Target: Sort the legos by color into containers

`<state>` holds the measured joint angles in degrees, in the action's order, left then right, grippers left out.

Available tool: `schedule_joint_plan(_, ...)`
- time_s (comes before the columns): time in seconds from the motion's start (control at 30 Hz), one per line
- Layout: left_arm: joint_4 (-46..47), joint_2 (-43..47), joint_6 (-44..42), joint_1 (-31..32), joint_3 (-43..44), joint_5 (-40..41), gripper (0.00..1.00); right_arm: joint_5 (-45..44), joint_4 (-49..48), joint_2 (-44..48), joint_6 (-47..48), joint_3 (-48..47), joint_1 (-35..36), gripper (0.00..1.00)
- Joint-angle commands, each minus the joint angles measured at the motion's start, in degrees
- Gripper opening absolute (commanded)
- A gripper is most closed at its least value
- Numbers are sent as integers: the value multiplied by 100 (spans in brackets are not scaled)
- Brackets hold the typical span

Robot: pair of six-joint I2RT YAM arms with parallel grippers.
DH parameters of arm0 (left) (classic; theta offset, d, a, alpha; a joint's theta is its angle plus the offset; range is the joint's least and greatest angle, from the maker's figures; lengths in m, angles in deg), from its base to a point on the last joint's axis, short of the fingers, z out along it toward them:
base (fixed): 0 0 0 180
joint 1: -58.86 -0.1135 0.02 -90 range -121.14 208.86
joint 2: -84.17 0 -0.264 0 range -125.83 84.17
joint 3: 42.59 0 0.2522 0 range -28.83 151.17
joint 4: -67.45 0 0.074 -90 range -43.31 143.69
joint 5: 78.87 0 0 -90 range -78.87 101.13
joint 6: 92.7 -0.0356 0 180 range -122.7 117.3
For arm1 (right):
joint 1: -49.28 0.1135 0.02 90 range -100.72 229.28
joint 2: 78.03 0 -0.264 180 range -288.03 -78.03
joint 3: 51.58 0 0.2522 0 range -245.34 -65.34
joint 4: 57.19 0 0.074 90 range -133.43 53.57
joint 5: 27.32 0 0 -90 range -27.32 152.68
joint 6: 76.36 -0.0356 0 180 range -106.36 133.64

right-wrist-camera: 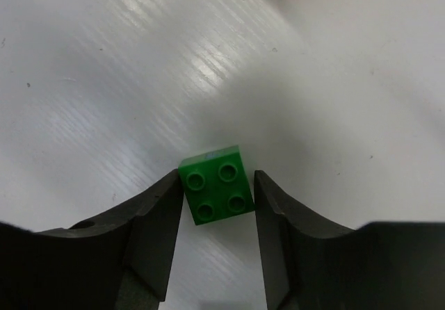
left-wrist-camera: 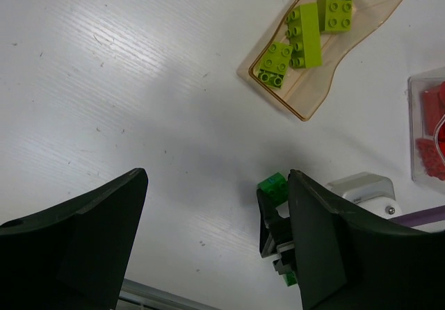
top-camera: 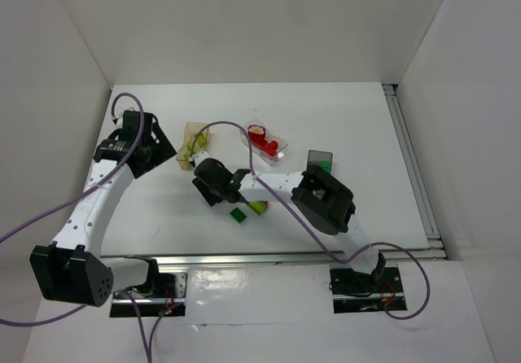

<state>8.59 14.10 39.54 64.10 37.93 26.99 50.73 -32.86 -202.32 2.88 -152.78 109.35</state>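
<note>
Left arm (top-camera: 91, 204) and right arm (top-camera: 277, 185) showed white tube links, chunky black joints, purple cables (top-camera: 49, 216) trailing off both! Left gripper (left-wrist-camera: 217, 185) and right gripper (right-wrist-camera: 217, 185) were matte black wedges.

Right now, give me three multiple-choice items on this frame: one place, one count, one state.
1. The green brick lies: A inside a tub; B between the fingers of the right gripper; C on top of another brick.
2. How many yellow-green bricks are in the tan tub? A one; B three; C five.
3. The left gripper is: A shut on a brick; B shut on a tub rim; C open, empty.
Key: B, the fingers flank it in the right wrist view; B, three show in the left wrist view; C, its fingers stand wide apart, gripping nothing.
</note>
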Motion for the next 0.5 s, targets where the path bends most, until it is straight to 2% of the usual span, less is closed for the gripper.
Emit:
schedule_joint_plan(0.0, -43, 133, -31, -40, 56, 31, 89, -159, -125, -17, -31, -230, -75, 51)
schedule_joint_plan(0.03, -43, 133, -31, -92, 56, -21, 89, -159, -125, 132, -83, -160, -75, 41)
schedule_joint_plan(0.1, -43, 133, -31, -93, 56, -21, 89, -369, -178, 526, -145, 93, -75, 36)
schedule_joint_plan(0.2, 10, 133, -31, -93, 4, -82, 89, -746, -335, 1124, -382, 533, -127, 36)
schedule_joint_plan(0.3, 63, 133, -31, -93, -49, -136, 89, -1046, -476, 2169, -672, 1411, -312, 36)
schedule_joint_plan(0.33, 115, 133, -31, -93, -49, -196, 89, -1290, -538, 2720, -768, 1892, -469, 36)
schedule_joint_plan(0.43, 116, 133, -31, -93, -49, -319, 89, -1845, -443, 3506, -1234, 2746, -803, 36)
schedule_joint_plan(0.47, 116, 133, -31, -93, -49, -320, 89, -1916, -355, 3934, -1496, 2906, -1126, 36)
